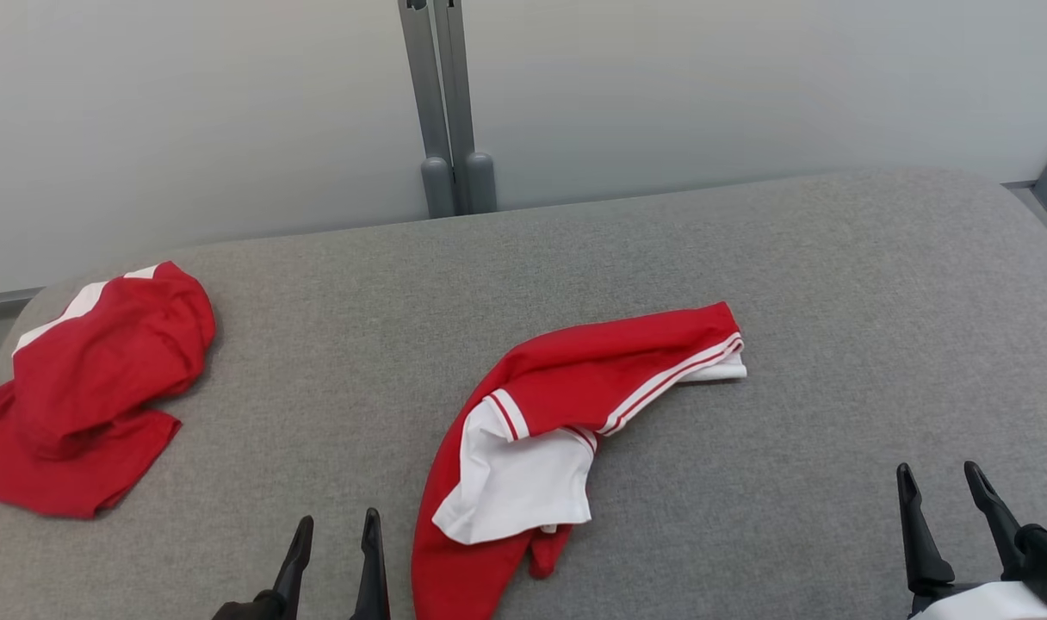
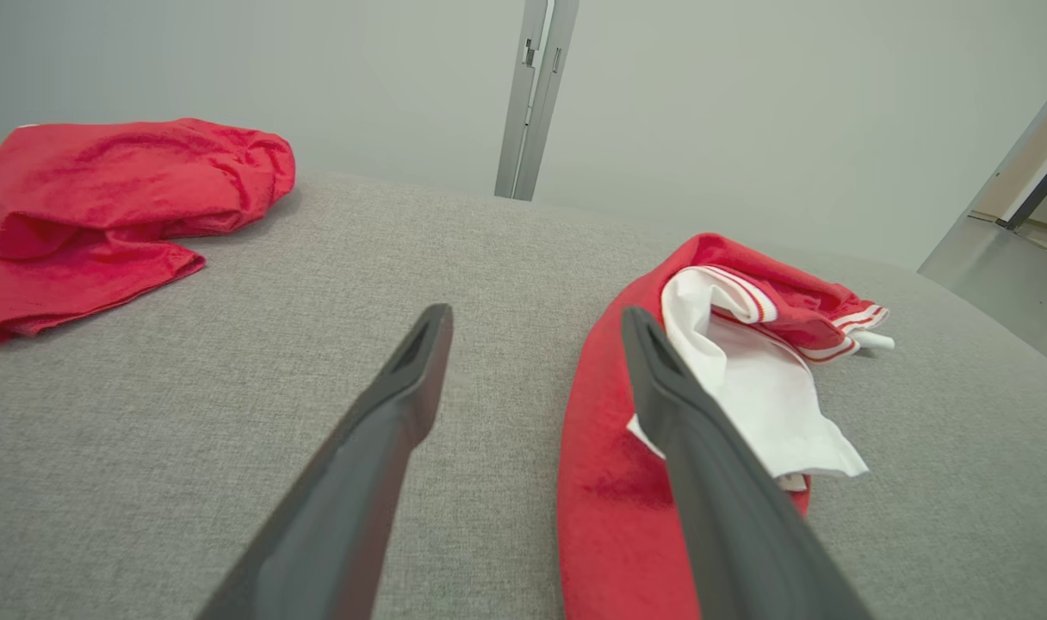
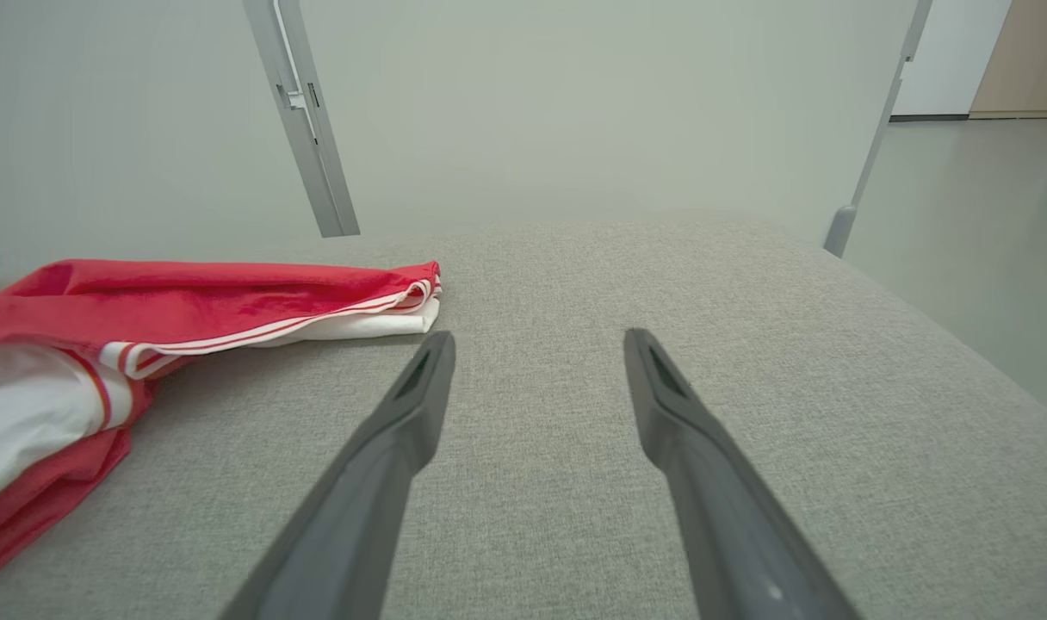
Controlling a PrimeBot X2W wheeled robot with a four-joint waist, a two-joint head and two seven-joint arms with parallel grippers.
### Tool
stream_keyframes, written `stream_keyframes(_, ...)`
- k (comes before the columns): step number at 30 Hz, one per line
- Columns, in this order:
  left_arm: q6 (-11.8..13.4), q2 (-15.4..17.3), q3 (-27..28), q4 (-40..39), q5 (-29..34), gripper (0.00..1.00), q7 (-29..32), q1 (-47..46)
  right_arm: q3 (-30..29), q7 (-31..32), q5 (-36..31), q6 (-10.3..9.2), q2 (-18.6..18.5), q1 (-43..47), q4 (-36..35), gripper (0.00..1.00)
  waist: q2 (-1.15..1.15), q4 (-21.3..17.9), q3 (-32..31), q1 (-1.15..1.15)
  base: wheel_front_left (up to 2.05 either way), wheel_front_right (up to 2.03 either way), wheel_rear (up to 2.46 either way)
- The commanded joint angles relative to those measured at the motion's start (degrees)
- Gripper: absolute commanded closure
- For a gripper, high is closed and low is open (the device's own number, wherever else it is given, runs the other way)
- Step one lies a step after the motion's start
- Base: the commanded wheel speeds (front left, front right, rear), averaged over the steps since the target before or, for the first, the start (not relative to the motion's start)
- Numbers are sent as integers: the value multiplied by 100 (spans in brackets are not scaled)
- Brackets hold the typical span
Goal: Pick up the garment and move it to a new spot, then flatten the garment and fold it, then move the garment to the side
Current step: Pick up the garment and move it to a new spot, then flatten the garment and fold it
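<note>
Left gripper (image 1: 338, 518) sits at the lower edge of the head view with its two dark fingers apart and nothing between them. It hovers just beside the near end of the red and white garment (image 1: 558, 396). The right gripper (image 1: 937, 469) is at the lower right, jaws likewise spread and empty, well apart from the cloth.

The garment lies crumpled near the middle of the grey fabric tabletop (image 1: 747, 284). It forms a curved band running from the near edge up and to the right, with a white panel folded over its middle and striped trim at the far end. A second red garment (image 1: 93, 387) lies bunched at the far left, near the edge, apart from the first.

The left wrist view shows that gripper's right finger (image 2: 704, 448) crossing in front of the red cloth; whether it touches is hard to tell from this angle. The right wrist view shows the striped end of the garment to the left of that gripper's fingers, and adds bare floor (image 3: 988, 215) beyond the tabletop's right side. A grey metal post (image 1: 442, 103) stands behind the tabletop against a pale wall.
</note>
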Motion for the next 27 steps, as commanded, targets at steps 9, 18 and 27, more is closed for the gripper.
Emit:
stream_keyframes(9,-105,-30,196,-6,78,0,-3,42,68,-20,-43,0,12,11,2,0,0,-58,-29,0,0,0,0)
stream_keyframes(18,-136,-27,323,67,149,0,-3,142,108,-20,-55,0,-45,17,-35,0,0,58,-52,0,0,0,0)
stream_keyframes(27,-93,-27,355,61,127,0,-3,221,174,-20,-57,0,-85,-22,-51,0,0,272,-76,0,0,0,0)
